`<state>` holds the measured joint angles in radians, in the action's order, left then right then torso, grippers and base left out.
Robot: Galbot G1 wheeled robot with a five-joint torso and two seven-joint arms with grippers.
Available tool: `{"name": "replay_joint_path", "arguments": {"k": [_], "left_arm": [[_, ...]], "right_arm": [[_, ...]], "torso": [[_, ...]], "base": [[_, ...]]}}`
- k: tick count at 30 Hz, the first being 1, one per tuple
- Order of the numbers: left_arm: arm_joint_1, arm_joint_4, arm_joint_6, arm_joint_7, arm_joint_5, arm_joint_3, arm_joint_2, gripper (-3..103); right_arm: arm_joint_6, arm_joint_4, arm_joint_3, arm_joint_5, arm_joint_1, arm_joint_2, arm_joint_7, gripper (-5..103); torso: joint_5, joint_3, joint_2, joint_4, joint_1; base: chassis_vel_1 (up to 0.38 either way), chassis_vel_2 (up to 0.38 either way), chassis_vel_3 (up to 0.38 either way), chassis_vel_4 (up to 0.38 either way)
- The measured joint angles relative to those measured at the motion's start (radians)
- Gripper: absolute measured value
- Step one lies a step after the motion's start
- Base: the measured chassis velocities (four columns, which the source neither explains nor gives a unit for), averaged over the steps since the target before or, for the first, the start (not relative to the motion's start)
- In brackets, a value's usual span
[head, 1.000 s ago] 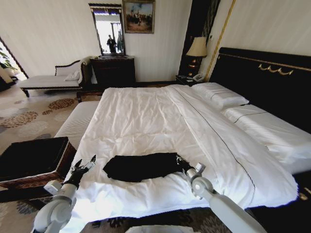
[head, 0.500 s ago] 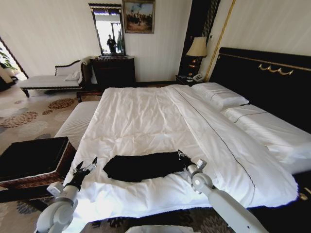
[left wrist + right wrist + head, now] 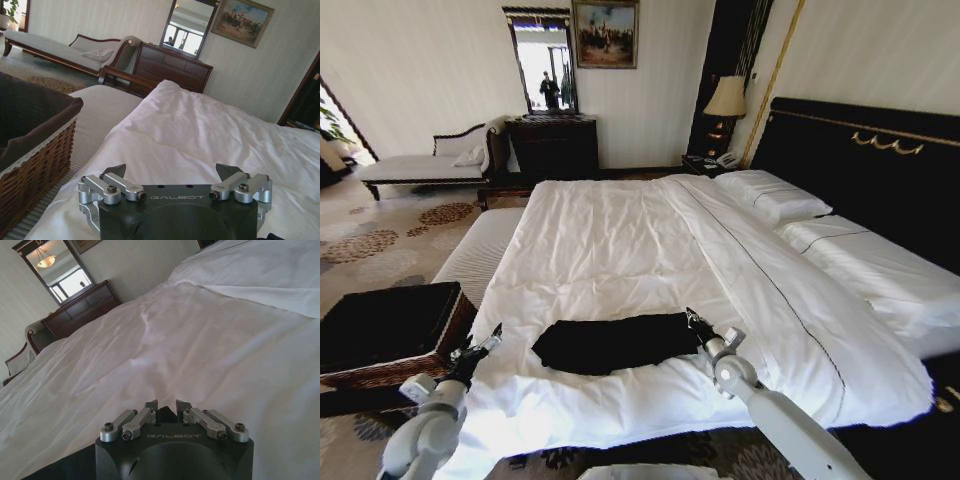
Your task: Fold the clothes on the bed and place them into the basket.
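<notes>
T-shirt: your black T-shirt [image 3: 610, 343] lies in a folded band on the white duvet near the foot of the bed [image 3: 620, 240].
Head view: your right tool [image 3: 692, 322] sits at the shirt's right end, touching the cloth. Your left tool [image 3: 480, 347] hangs off the shirt's left end, apart from it, over the bed's edge. The basket [image 3: 390, 330] stands on the bench to the left, just beside the bed.
Left wrist view: your left tool [image 3: 172, 172] has its fingers spread wide with nothing between them; the basket [image 3: 35, 150] is alongside.
Right wrist view: your right tool [image 3: 165, 407] has its fingers drawn nearly together on a pinch of black cloth.
Progress: you look partway through folding. The lift into the basket is not yet done.
</notes>
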<state>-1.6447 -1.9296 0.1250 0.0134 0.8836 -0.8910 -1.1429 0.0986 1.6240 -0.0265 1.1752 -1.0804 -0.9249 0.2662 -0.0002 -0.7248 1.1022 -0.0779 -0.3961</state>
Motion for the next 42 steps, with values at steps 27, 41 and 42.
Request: {"name": "replay_joint_path", "arguments": {"k": [27,41,42], "left_arm": [[0.003,-0.002,-0.006,-0.005,-0.015,0.031,-0.001,100],[0.009,0.01,-0.011,-0.008,-0.035,0.061,-0.006,100],[0.01,0.013,-0.011,-0.008,-0.04,0.064,-0.007,100]], "right_arm": [[0.005,-0.027,0.016,-0.007,0.015,-0.021,-0.022,1],[0.057,-0.06,-0.003,0.018,0.035,-0.047,-0.032,0],[0.06,-0.064,-0.007,0.019,0.033,-0.048,-0.031,0]], "torso": [[0.0002,0.0,0.0,0.0,0.0],[0.0002,0.0,0.0,0.0001,0.0],[0.0003,0.0,0.0,0.0,0.0]], "base": [[0.0,0.0,0.0,0.0],[0.0,0.0,0.0,0.0],[0.0,0.0,0.0,0.0]]}}
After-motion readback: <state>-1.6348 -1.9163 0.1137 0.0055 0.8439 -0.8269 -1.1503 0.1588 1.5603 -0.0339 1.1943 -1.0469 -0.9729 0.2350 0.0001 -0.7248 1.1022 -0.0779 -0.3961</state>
